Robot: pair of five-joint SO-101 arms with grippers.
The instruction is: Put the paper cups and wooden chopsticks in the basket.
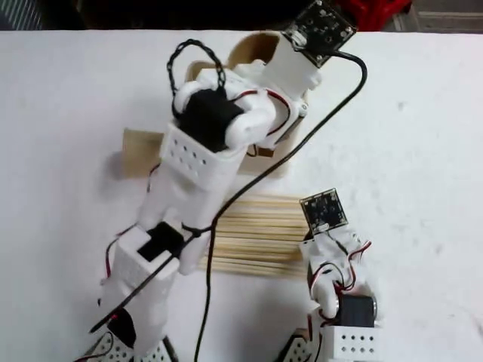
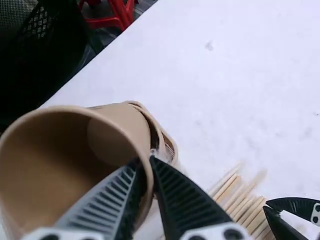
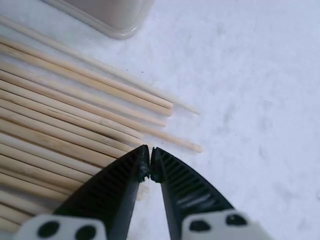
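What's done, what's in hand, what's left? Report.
Done: nothing confirmed; the left arm hides most of the basket. In hand: the left tool pinches a cup by its wall. Left: the chopsticks lie on the table, with the right tool shut over them.

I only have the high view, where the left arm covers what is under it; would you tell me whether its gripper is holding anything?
Observer: Yes. In the left wrist view, the left gripper is shut on the rim of a paper cup, whose open mouth faces the camera.
Operator: Thank you. And what about the right gripper, down by the chopsticks?
Observer: The right gripper is shut, with its tips together at the ends of the chopsticks. I see no stick between them.
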